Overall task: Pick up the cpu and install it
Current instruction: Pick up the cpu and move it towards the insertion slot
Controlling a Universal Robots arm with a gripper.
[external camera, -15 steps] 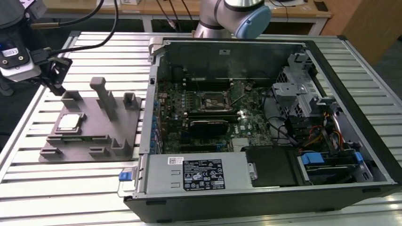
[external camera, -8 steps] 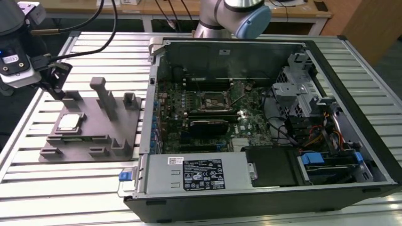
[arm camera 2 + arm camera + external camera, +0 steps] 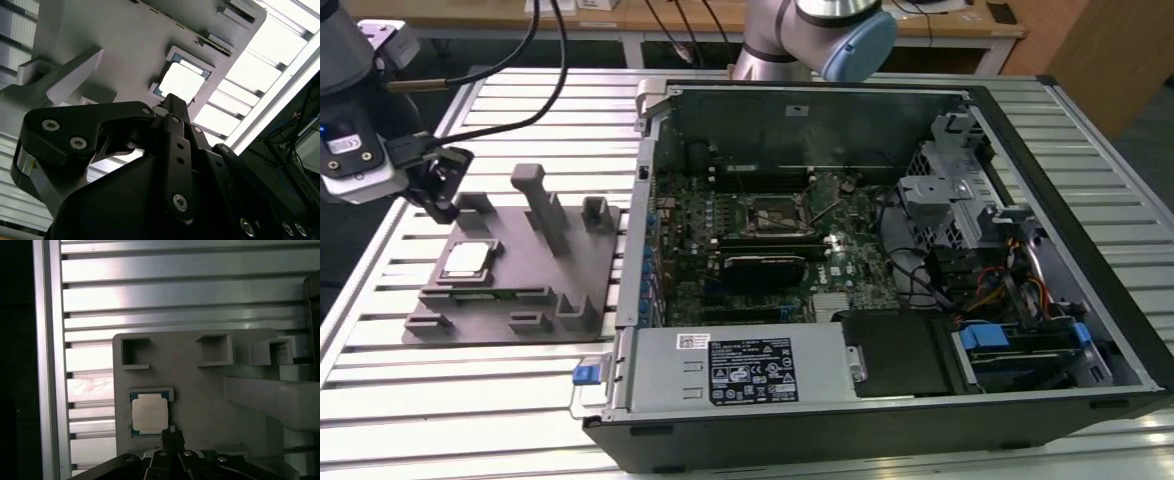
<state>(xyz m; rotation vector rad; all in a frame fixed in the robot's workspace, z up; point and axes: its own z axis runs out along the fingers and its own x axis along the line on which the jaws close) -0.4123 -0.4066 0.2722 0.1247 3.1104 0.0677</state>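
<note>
Heads up. Gripper (image 3: 442,200) hangs above far edge of grey holder block (image 3: 574,275). Fingers look pressed together, gripping nothing. cpu (image 3: 467,259) lies flat in its pocket on block, well off to exterior view's left of open case (image 3: 1067,190).

Your likely risks:
- come down closed, you jab chip's top
- off-centre pinch, chip tilts or slips
- upright post (image 3: 540,205) close by, easy to clip

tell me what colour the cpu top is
The cpu has a pale silvery top plate with a greenish rim, seen best in the first wrist view.
</note>
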